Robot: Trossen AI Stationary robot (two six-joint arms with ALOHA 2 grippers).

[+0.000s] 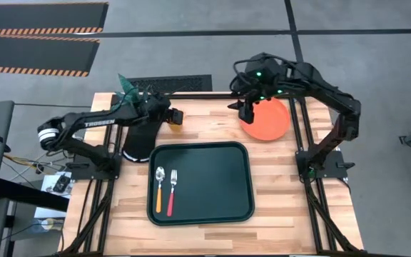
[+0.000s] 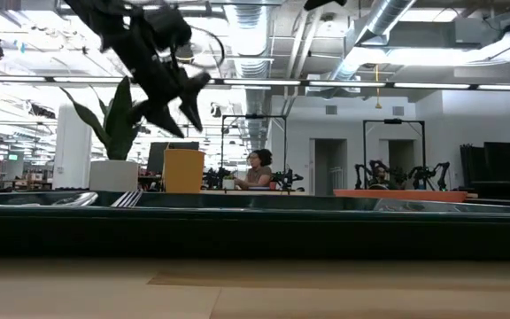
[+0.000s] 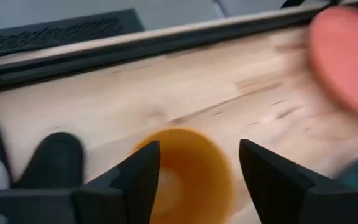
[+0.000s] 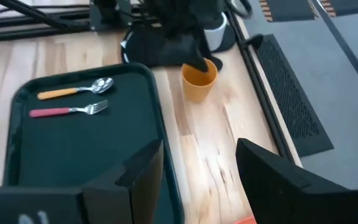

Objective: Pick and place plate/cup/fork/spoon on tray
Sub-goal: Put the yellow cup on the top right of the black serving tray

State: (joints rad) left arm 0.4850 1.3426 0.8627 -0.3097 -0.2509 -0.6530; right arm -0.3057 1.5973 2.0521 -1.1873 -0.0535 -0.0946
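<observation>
Two utensils lie on the near left part of our dark tray: the orange-handled spoon and, just beside it toward the tray's middle, the red-handled fork, both with their metal ends pointing to the far side. Beyond the tray's far left corner stands the orange cup on the bare wood of the table, and our left gripper is at it with its fingers spread apart, still above the rim, not closed on it. A black oven-glove-shaped mat lies under that arm, with a white pot holding a green plant at the table's far left. Our right gripper hovers over the far right, its fingers parted and holding nothing, above the far left edge of the orange-red plate, which rests flat on the table just off the tray's far right corner.
</observation>
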